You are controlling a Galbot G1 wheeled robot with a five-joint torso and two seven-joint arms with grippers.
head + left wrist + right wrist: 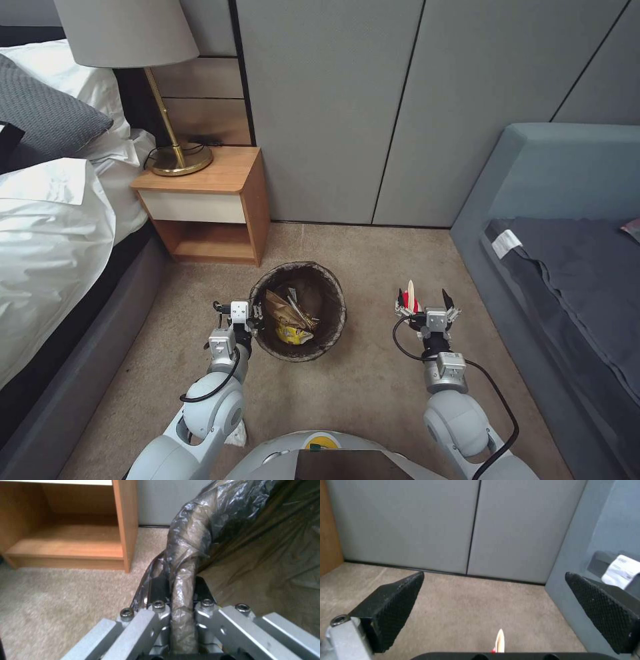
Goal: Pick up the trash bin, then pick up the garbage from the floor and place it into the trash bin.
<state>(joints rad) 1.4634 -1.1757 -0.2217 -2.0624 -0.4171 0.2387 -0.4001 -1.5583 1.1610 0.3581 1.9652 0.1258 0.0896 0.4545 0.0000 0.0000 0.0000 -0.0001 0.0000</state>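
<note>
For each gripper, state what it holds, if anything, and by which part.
The left gripper is shut on the trash bin, pinching its bag-covered rim. The right gripper is open, gripping nothing; a red and pale scrap sits between its fingers.

Soft, even indoor light, with no hard shadows on the carpet [373, 400]. Both wrist views are blurred. Straight lines bow toward the head view's edges.

No text can be read: the white tag [508, 243] on the dark cover of the sofa bears print too small to make out, and the yellow wrapper [293, 331] in the trash bin [333, 330] shows nothing legible.
</note>
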